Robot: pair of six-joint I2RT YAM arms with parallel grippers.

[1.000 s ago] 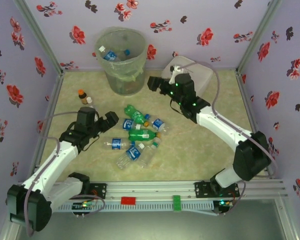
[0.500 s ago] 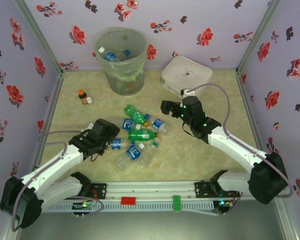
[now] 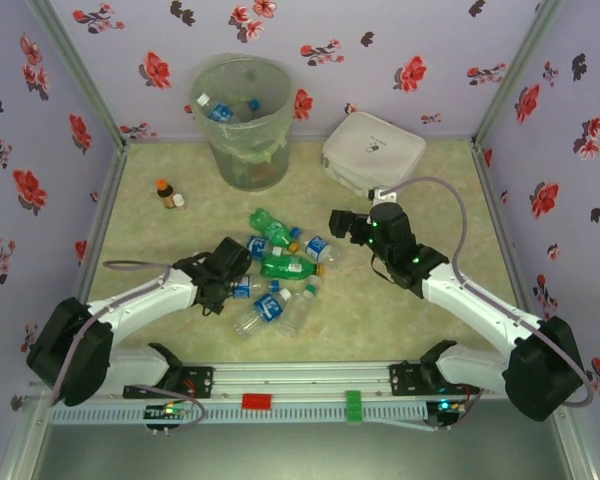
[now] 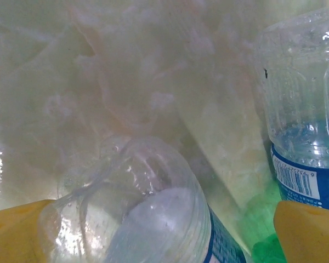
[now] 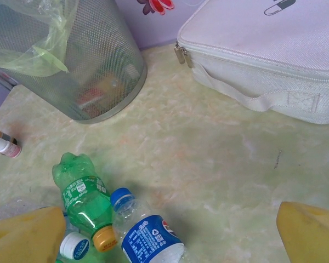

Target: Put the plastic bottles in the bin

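Done: a few plastic bottles (image 3: 220, 110) already lie inside the bin (image 3: 248, 165), which stands at 11 o'clock on the worktop (image 3: 430, 215). I cannot tell how many through the liner.
Left to do: the pile (image 3: 275, 268) at the centre has two green bottles and roughly half a dozen clear ones with blue labels. All lie on their sides, well apart from the bin.
Progress: by what shows, more lies outside the bin than in it, so I judge the job under half done.
My left gripper (image 3: 232, 266): released, jaws spread wide at the pile's 9 o'clock edge. A clear bottle (image 4: 153, 219) lies between my fingers, not yet clenched.
My right gripper (image 3: 338, 222): released and empty, hanging at the pile's 2 o'clock, with a blue-capped bottle (image 5: 145, 230) and a green bottle (image 5: 79, 189) just ahead.
Not for the bin, I judge: the white zipped case (image 3: 373, 152) at 1 o'clock, and two small vials (image 3: 168, 193) at 10 o'clock.
Surface: pale green, marbled, flat.
Room: lilac walls (image 3: 380, 40) with red and dark flowers on three sides, and a metal rail (image 3: 310, 378) along the 6 o'clock edge.
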